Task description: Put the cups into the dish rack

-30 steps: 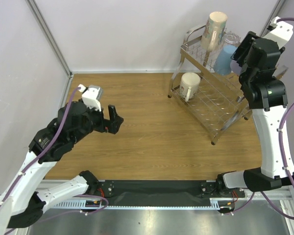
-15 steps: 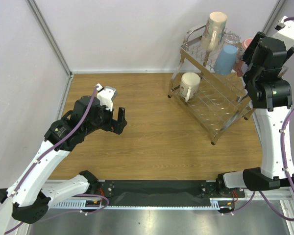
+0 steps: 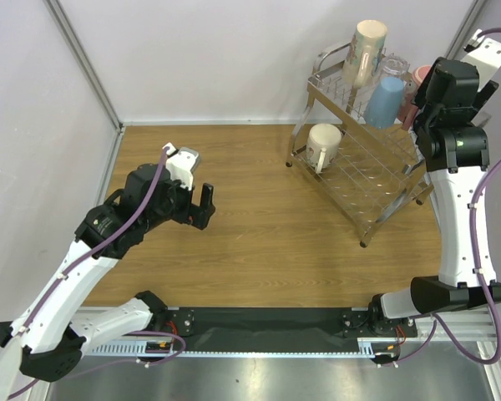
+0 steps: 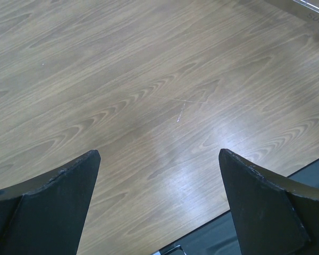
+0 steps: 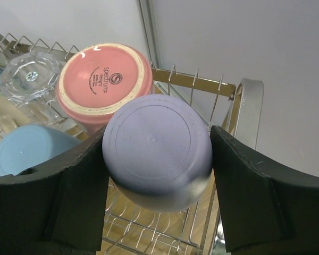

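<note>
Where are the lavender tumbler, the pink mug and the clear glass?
lavender tumbler (image 5: 157, 143), right wrist view, middle of its upturned base.
pink mug (image 5: 103, 74), right wrist view, its printed base.
clear glass (image 5: 31, 74), right wrist view, middle of its base.

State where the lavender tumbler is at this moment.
In the right wrist view, the upturned lavender tumbler is centre frame between the right arm's jaws, over the chrome wire dish rack, beside the upturned pink mug.

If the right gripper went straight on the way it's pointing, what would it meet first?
The lavender tumbler, base toward the camera, sits between the right gripper fingers. Beyond it are the dish rack wires, though depth there is unclear.
</note>
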Robot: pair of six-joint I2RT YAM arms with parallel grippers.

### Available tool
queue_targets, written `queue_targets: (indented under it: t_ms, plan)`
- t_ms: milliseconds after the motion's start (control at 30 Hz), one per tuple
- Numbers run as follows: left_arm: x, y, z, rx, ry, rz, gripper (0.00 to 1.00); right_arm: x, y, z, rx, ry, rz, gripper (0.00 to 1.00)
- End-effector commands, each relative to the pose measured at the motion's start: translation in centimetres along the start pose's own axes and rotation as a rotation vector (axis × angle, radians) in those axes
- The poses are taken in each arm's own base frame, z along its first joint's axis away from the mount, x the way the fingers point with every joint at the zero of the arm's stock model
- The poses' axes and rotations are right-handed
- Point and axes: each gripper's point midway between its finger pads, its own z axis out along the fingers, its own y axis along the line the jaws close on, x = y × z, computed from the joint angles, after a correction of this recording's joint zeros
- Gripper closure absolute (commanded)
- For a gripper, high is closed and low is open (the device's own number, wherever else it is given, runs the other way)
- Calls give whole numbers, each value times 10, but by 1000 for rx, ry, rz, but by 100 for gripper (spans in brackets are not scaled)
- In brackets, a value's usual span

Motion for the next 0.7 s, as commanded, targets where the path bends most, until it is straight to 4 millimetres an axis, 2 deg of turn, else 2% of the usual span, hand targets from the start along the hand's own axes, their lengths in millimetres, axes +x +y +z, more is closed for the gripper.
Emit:
queue_targets:
  t_ms: [0, 167, 400, 533, 667]
  plan:
    - [-12, 7, -10, -27, -47, 24, 1, -8, 0, 3, 6, -34, 35, 100]
    - [-13, 5, -10, -21, -43, 28, 0, 4, 5, 13, -10, -15, 45, 100]
    - [-11, 4, -10, -13, -33, 17, 0, 31, 14, 20, -41, 36, 45, 100]
    - [-10, 2, -8, -6, -25, 10, 0, 36, 20, 22, -60, 50, 46, 100]
    - [-11, 1, -8, -4, -20, 8, 0, 40, 16, 21, -47, 59, 38, 100]
